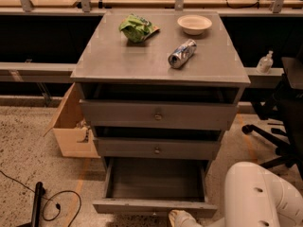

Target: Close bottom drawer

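The bottom drawer (154, 205) of the grey cabinet (161, 60) is pulled out and its shallow grey tray shows empty. Its knob is hidden below the front panel. My white arm (260, 197) comes in from the lower right. The gripper (179, 218) is at the frame's bottom edge, just in front of the drawer's front panel, right of its middle. Only its pale tip shows.
Two upper drawers with brass knobs (157, 117) stand slightly ajar. On the cabinet top lie a green bag (137, 28), a can (182, 54) on its side and a white bowl (194, 24). A cardboard box (73, 126) stands left, an office chair (279, 126) right, a cable (52, 202) on the floor.
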Controlling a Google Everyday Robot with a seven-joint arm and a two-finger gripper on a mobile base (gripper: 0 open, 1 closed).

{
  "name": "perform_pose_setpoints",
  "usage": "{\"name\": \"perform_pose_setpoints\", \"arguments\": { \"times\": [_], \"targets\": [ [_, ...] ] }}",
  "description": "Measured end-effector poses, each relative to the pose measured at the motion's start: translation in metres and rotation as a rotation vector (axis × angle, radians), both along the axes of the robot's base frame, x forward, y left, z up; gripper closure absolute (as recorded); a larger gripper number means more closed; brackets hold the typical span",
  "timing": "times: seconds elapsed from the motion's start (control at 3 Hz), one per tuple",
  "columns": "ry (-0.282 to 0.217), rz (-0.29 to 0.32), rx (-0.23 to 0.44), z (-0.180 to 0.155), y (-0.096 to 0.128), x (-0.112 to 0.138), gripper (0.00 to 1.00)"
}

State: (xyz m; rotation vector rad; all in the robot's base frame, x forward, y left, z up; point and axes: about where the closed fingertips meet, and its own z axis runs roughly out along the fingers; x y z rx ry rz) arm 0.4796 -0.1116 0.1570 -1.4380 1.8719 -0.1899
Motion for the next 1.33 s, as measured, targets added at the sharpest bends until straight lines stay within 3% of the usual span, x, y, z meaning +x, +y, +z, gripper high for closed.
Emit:
{"name": "perform_pose_setpoints", "arguments": {
  "times": [1.33],
  "targets": [
    [-0.001,0.0,0.0,0.0,0.0,-0.0008,1.0]
  ]
}}
